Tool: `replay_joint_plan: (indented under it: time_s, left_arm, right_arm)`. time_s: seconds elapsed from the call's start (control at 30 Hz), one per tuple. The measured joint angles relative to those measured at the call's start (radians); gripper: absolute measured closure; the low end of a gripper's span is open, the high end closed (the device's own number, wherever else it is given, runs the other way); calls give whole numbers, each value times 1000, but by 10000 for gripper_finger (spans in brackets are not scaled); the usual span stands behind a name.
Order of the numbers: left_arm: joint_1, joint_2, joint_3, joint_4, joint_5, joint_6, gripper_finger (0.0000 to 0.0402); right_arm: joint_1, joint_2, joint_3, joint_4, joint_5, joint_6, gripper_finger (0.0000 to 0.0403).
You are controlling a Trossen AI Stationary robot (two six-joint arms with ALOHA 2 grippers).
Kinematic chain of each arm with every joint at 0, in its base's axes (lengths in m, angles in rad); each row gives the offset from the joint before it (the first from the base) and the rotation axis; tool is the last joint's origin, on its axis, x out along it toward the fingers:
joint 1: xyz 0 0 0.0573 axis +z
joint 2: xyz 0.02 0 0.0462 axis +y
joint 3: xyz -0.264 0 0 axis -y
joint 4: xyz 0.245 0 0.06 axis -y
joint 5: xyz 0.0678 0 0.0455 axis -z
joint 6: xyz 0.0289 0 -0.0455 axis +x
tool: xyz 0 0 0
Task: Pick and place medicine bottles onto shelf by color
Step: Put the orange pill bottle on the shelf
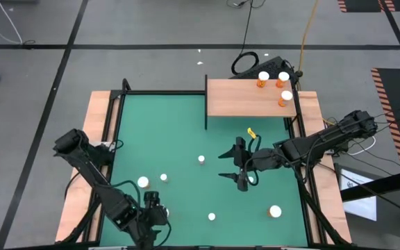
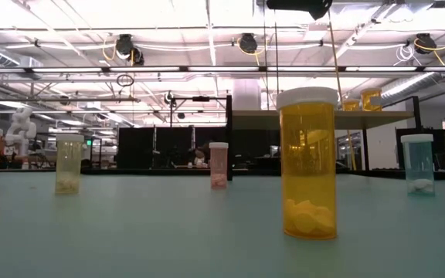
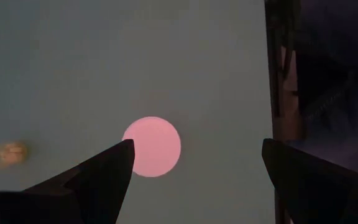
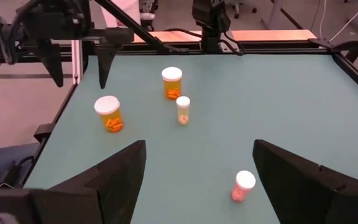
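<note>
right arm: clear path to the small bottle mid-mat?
Probably yes. The right gripper hangs open over the mat, and the small bottle stands alone just beyond it with bare mat between.

On the flat light-brown wooden shelf [image 1: 245,97] stand three orange translucent medicine bottles with round white caps [image 1: 262,78]. Seven more white-capped bottles [image 1: 143,182] stand on the green mat [image 1: 172,132]. That makes ten bottles in the high view. Two dark arms reach in, each with one two-finger gripper.
</note>
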Motion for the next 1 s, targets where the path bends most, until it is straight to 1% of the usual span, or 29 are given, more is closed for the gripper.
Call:
replay_joint_plan:
  time_s: [0.23,0.47,0.63,0.83,1.0]
  left_arm:
    - [0,0,0,-30,-3,-21,46]
    - [-1,0,0,-21,-8,55,46]
    - [12,0,-8,-14,-8,69,46]
    - [30,0,-88,62,-3,64,46]
    - [45,0,-141,82,1,53,46]
  right_arm:
    - [0,0,0,0,0,-3,110]
    - [0,0,0,0,0,-3,110]
    - [0,0,0,0,0,-7,110]
    - [0,0,0,0,0,-7,110]
    - [0,0,0,0,0,-7,110]
